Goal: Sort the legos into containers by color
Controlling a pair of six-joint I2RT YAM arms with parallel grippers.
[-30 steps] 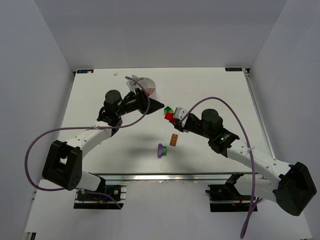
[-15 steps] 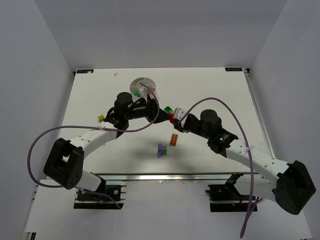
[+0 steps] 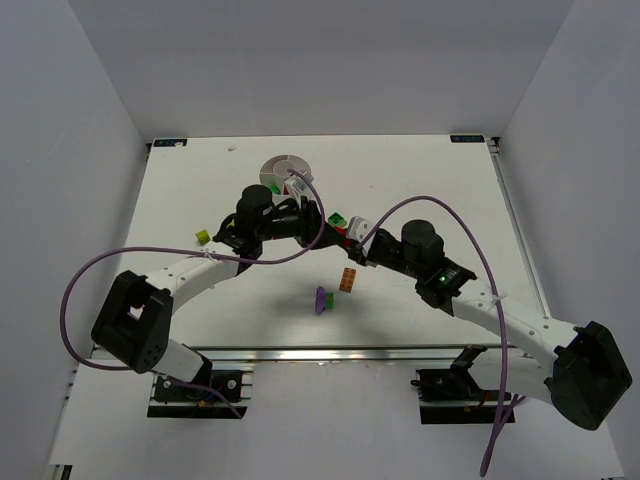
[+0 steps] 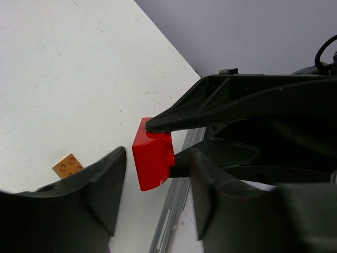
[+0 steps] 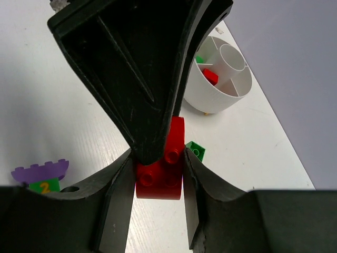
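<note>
My right gripper (image 5: 158, 158) is shut on a red lego (image 5: 160, 176), studs facing its camera, held well above the table. In the left wrist view the same red lego (image 4: 154, 158) sits between the fingers of my left gripper (image 4: 158, 158), which stands open with gaps on both sides. Seen from above, both grippers meet mid-table: left gripper (image 3: 322, 222), right gripper (image 3: 350, 240). The round white dish (image 3: 272, 160) lies behind them. In the right wrist view the dish (image 5: 210, 100) holds a red lego (image 5: 210, 76) and a green one (image 5: 200, 59) in separate sections.
A green lego (image 3: 337, 218) lies just beyond the grippers. An orange lego (image 3: 348, 280) and a purple piece (image 3: 322, 299) lie nearer the front. A lime-yellow lego (image 3: 202, 237) sits at the left. The left arm's purple cable loops over the dish.
The left arm has swung right from beside the dish to the right gripper's red lego, and its jaws have narrowed a little around it. The right arm has stayed put.
</note>
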